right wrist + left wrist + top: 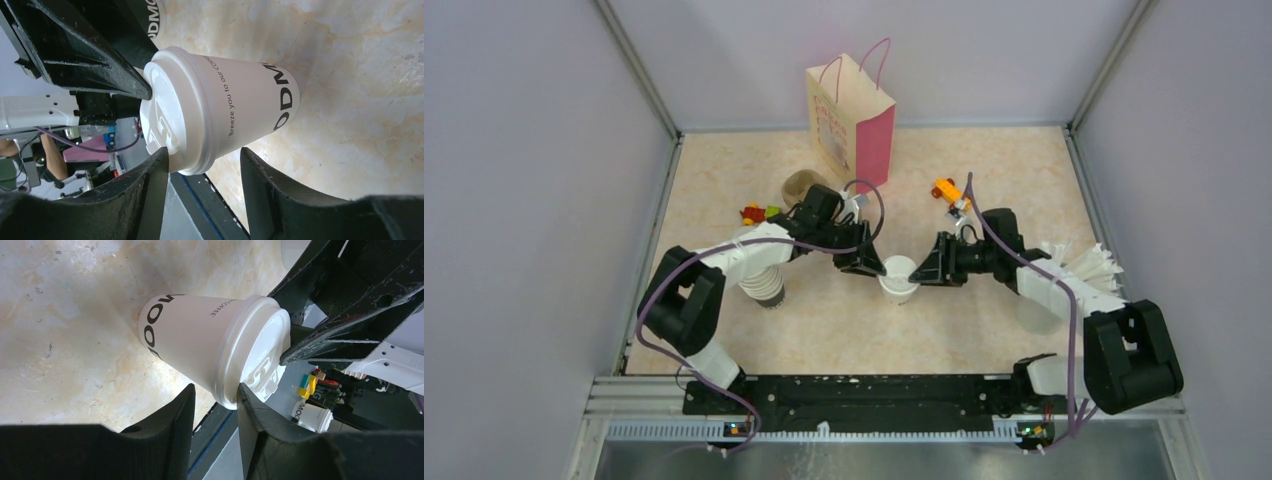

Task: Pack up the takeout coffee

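Note:
The takeout coffee [898, 278], a small white paper cup with black lettering and a white plastic lid, stands upright mid-table. My left gripper [870, 265] comes at it from the left and my right gripper [924, 272] from the right. In the left wrist view the cup [195, 340] fills the middle. The left gripper [216, 390] is open, straddling the lid rim: one finger touches the lid top, the other stands clear of the wall. In the right wrist view the cup [225, 105] is framed likewise. The right gripper [204, 152] is open, one finger against the lid top, the other off the cup.
A cream and pink paper bag [851, 118] with handles stands open at the back. A stack of nested cups [764, 282] sits under the left arm. A cup of white sticks [1084, 268] is beside the right arm. Small coloured toys [759, 212] and an orange piece [946, 190] lie further back.

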{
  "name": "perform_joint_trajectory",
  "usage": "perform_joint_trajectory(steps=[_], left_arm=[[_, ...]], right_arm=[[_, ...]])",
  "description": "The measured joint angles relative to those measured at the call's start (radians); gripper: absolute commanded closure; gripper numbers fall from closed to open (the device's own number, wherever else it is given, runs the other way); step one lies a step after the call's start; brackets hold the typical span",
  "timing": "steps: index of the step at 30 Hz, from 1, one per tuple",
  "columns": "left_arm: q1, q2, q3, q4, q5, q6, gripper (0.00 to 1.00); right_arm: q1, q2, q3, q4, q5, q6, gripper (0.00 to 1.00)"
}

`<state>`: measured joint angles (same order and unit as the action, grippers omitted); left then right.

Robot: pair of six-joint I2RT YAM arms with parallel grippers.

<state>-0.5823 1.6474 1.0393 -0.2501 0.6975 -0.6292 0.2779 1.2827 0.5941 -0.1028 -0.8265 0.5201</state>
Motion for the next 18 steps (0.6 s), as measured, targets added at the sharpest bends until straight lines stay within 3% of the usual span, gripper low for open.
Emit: perform_joint_trajectory(steps=[3,8,14,18], left_arm=[[-0.002,0.006,0.014,-0.006,-0.002,0.006,0.57],[-0.002,0.042,0.054,-0.006,0.004,0.022,0.54],[-0.002,0.048,0.062,-0.005,0.004,0.050,0.41],[-0.002,0.048,0.064,-0.005,-0.008,0.056,0.39]], right_arm=[[0.000,-0.001,0.051,-0.088,0.028,-0.014,0.40],[-0.004,-0.001,0.182,-0.278,0.129,-0.068,0.38],[-0.011,-0.005,0.286,-0.385,0.190,-0.117,0.44],[-0.013,-0.005,0.291,-0.402,0.201,-0.127,0.47]])
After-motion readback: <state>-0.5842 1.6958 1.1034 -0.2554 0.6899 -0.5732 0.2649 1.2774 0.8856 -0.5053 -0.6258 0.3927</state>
